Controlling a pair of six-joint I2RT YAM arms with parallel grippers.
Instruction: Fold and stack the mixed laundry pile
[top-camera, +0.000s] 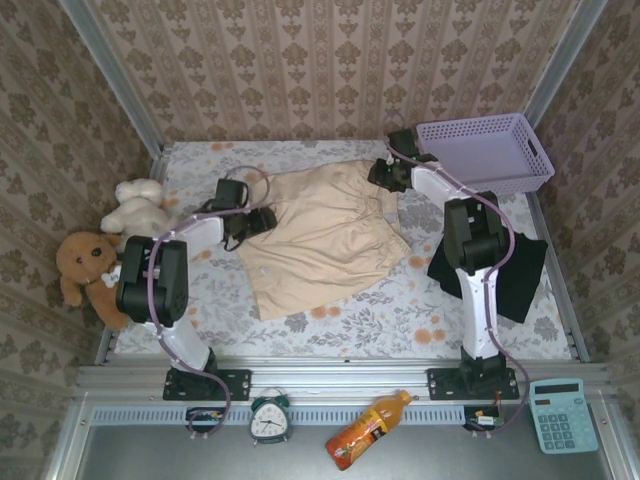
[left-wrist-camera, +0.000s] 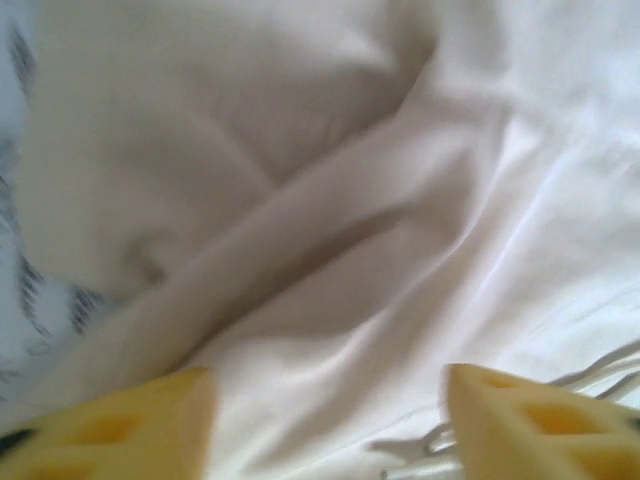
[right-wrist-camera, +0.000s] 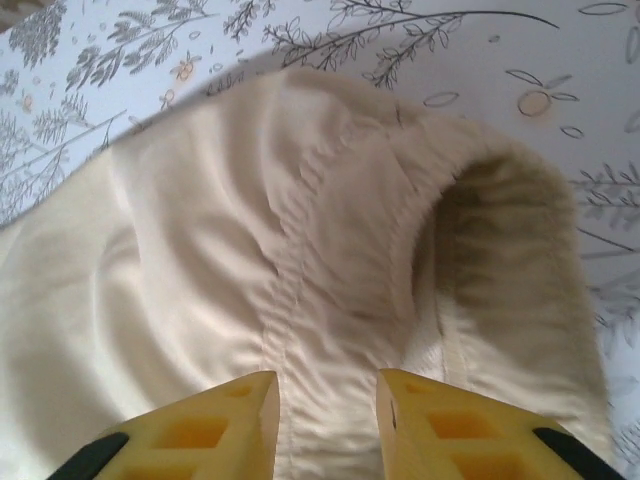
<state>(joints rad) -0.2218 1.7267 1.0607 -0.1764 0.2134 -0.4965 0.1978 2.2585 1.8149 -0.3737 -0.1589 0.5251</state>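
Nearest to me on the bench (top-camera: 390, 315), the black T-shirt (top-camera: 522, 285) lies bunched at the right, not yet folded, and the beige garment (top-camera: 320, 240) lies spread in the middle. My left claw (left-wrist-camera: 330, 405) stands wide apart over its left edge, and my right claw (right-wrist-camera: 328, 400) a little apart over the gathered hem (right-wrist-camera: 330, 260) at its far right (neither seems to hold cloth). For a clean fold, I think both should pinch the edge evenly and carry it across together.
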